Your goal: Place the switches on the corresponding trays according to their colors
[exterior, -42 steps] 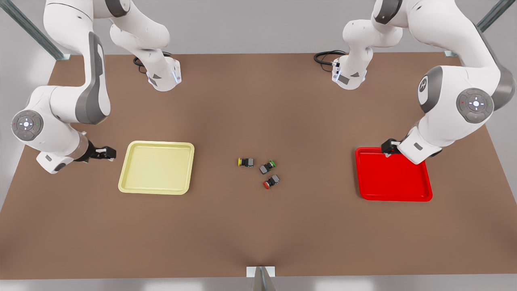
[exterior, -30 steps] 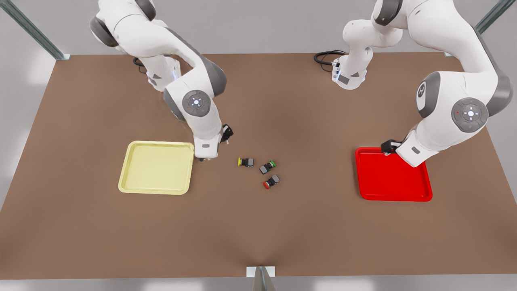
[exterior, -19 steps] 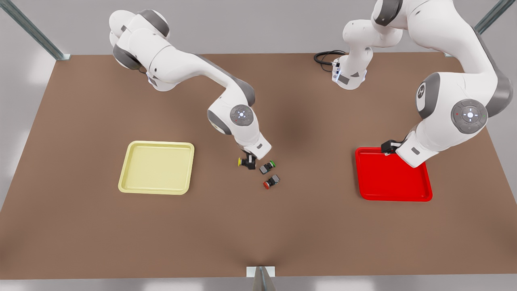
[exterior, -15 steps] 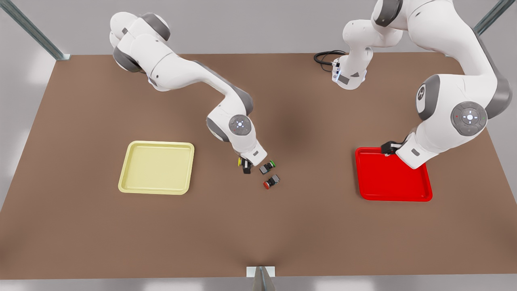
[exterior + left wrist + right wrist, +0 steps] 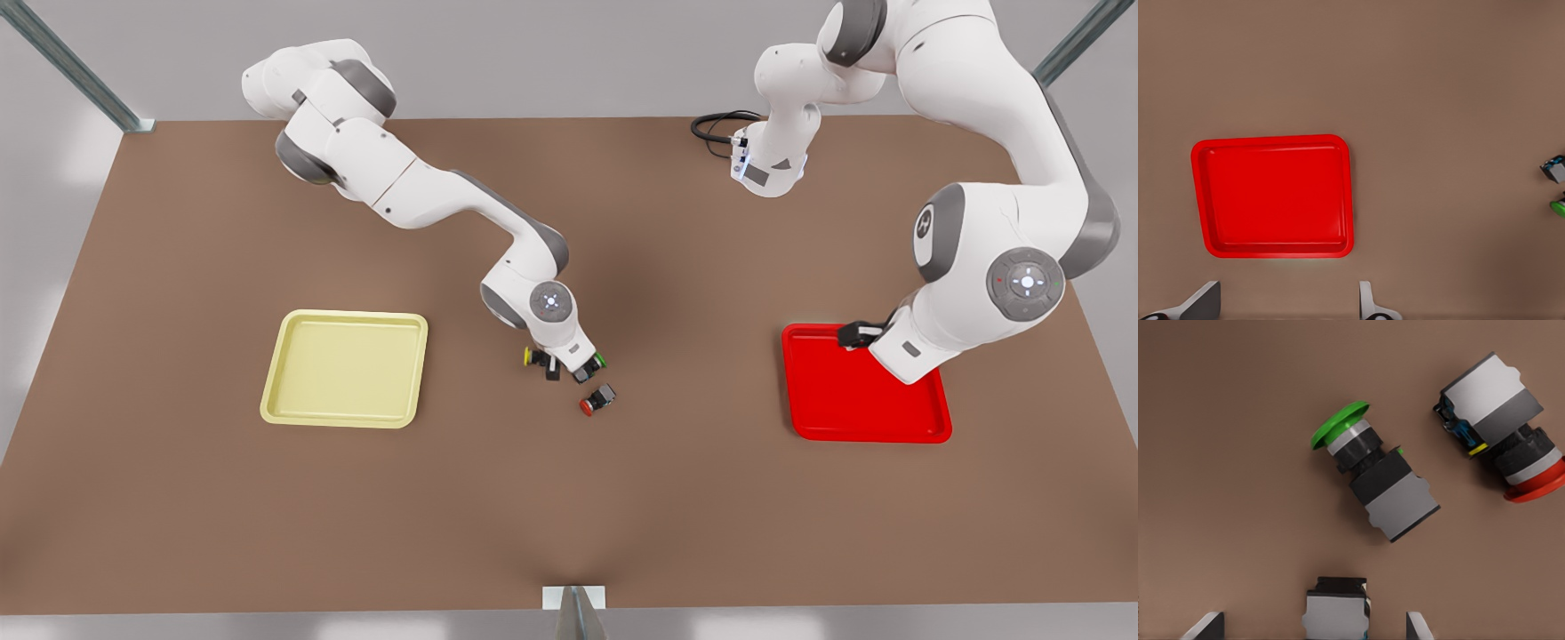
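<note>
Straddling the yellow switch (image 5: 532,356) at the front view's centre, the right gripper (image 5: 553,366) has its jaws spread wide, and the switch's grey body sits between the fingers (image 5: 1208,623), nearer the right-hand one in the right wrist view. It looks light, rigid and hard-shelled, so the flat body sides should give a surer hold than the round cap. The green switch (image 5: 1371,480) lies just beside it and the red switch (image 5: 1501,427) lies nearby. The yellow tray (image 5: 267,400) sits centre-left. The left gripper (image 5: 1283,305) waits, jaws apart and empty, above the red tray (image 5: 1275,141) at centre-right.
</note>
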Action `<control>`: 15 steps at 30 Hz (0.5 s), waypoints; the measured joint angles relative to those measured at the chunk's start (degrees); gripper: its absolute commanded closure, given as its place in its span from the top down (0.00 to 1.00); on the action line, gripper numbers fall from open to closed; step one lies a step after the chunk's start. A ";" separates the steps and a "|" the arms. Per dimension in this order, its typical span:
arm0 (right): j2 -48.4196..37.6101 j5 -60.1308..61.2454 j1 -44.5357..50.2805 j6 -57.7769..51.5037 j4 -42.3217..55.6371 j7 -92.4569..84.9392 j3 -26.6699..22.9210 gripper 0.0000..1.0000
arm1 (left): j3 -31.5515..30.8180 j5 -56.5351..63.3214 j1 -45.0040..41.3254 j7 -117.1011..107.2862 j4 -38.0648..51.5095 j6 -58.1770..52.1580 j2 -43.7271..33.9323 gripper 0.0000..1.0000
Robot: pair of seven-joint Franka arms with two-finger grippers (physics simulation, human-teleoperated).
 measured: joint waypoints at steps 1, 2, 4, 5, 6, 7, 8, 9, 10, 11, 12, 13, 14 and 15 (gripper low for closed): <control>-0.02 0.00 -0.03 0.02 -0.09 0.00 -0.09 1.00 | 0.00 0.00 0.03 0.00 0.00 0.00 0.08 1.00; 0.19 0.00 0.14 0.08 0.07 0.07 -0.34 1.00 | 0.00 0.00 0.08 0.00 0.00 0.00 0.17 1.00; 0.43 0.10 0.03 -0.11 -0.53 1.00 -0.86 1.00 | 0.00 -0.01 0.09 0.00 0.00 0.00 0.44 1.00; 0.58 0.01 0.06 -0.06 -0.78 1.37 -0.96 0.97 | 0.00 -0.03 0.09 0.00 0.00 0.00 0.51 1.00; 0.52 0.01 0.51 -0.01 -0.71 1.49 -2.36 0.97 | 0.00 -0.04 0.09 0.00 0.00 0.00 0.60 1.00; 0.51 -1.27 1.18 0.11 -0.66 1.59 -2.68 0.97 | 0.00 -0.05 0.09 0.00 0.00 0.00 0.70 1.00; 0.43 -5.03 1.46 0.12 -0.70 5.29 -2.72 0.97 | 0.00 -0.06 0.09 0.00 0.00 0.00 0.70 1.00; 0.51 -5.60 1.51 0.37 -0.79 6.37 -2.73 0.97 | 0.00 -0.10 0.19 0.00 0.06 0.00 0.87 1.00; 0.51 -5.62 1.47 0.87 -0.93 6.48 -2.73 0.97 | 0.13 -0.33 0.22 0.00 0.05 0.00 0.96 1.00; 0.56 -5.57 1.46 1.00 -1.02 6.50 -2.73 0.97 | 0.26 -0.53 0.30 0.00 0.05 0.00 0.97 1.00; 0.76 -5.39 1.47 2.41 -1.55 6.75 -2.73 0.97 | 0.27 -0.68 0.24 0.00 0.05 0.00 0.97 1.00; 0.94 -5.28 1.47 3.04 -1.84 7.43 -2.73 0.97 | 0.26 -0.79 0.22 0.00 0.09 0.07 0.97 1.00; 0.95 -5.19 1.47 3.15 -1.85 7.55 -2.73 0.97 | 0.35 -0.87 0.22 0.00 0.00 0.00 0.97 1.00; 1.00 -5.10 1.51 3.19 -1.64 7.55 -2.64 0.97 | 0.34 -0.94 0.24 0.00 0.05 0.00 0.97 1.00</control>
